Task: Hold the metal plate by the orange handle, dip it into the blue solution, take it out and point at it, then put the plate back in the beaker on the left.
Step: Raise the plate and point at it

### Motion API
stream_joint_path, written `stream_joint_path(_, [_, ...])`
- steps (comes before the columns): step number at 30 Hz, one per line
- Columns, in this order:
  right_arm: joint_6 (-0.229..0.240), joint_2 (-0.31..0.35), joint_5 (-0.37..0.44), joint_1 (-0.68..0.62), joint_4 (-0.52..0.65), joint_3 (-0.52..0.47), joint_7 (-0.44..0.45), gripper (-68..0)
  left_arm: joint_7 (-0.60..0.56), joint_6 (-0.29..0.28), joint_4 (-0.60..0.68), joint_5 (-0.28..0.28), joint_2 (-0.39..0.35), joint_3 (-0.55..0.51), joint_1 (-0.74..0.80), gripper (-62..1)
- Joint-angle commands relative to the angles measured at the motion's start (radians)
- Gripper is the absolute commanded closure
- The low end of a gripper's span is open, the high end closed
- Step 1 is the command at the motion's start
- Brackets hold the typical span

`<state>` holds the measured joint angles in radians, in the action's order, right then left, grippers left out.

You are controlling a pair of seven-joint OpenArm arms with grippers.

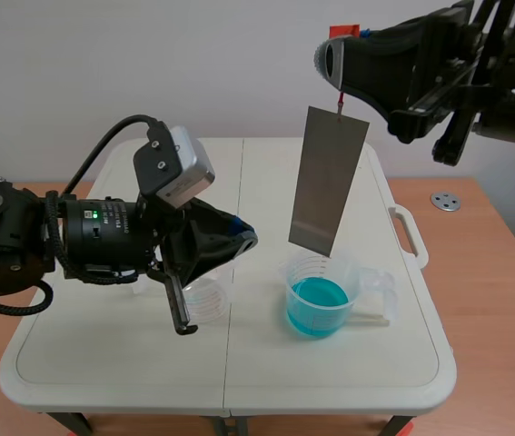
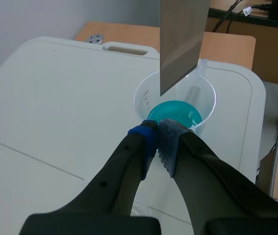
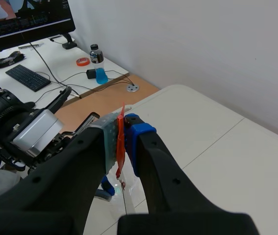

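Note:
A grey metal plate (image 1: 329, 179) hangs from a thin wire under an orange handle (image 1: 343, 31). My right gripper (image 1: 333, 54), high at the top right, is shut on that handle (image 3: 120, 142). The plate's lower edge (image 2: 178, 44) hangs just above the beaker of blue solution (image 1: 316, 307), clear of the liquid (image 2: 174, 113). My left gripper (image 1: 246, 240) is shut on nothing, its tip (image 2: 157, 139) pointing toward the plate and the blue beaker. An empty clear beaker (image 1: 204, 301) stands under the left gripper, partly hidden by it.
The white folding table (image 1: 103, 363) has a carry handle (image 1: 411, 236) at its right side. A wooden desk lies beyond with a metal grommet (image 1: 445, 201). In the right wrist view a bottle (image 3: 97, 63), tape roll and keyboard sit on a far desk.

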<state>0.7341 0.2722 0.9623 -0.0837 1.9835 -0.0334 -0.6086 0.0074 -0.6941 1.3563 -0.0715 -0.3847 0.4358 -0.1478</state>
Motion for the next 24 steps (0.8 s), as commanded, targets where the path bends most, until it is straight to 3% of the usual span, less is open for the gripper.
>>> stream_joint_path(1, [0.011, 0.007, 0.016, 0.009, 0.019, -0.008, 0.015, -1.1, -0.014, -0.002, 0.011, -0.006, 0.008, 0.0, -0.013, -4.7])
stream_joint_path(10, [0.011, 0.007, 0.014, 0.009, 0.019, -0.008, 0.015, -1.1, -0.01, -0.002, -0.003, 0.058, 0.038, 0.013, -0.024, -4.7])
stream_joint_path(22, [0.011, 0.007, 0.014, 0.01, 0.019, -0.008, 0.015, -1.1, -0.017, -0.002, -0.003, 0.053, 0.026, -0.01, -0.024, -4.7])
stream_joint_path(24, [0.011, 0.007, 0.014, 0.012, 0.019, -0.008, 0.011, -1.1, -0.016, -0.002, -0.001, 0.018, 0.011, -0.037, -0.016, -4.7])
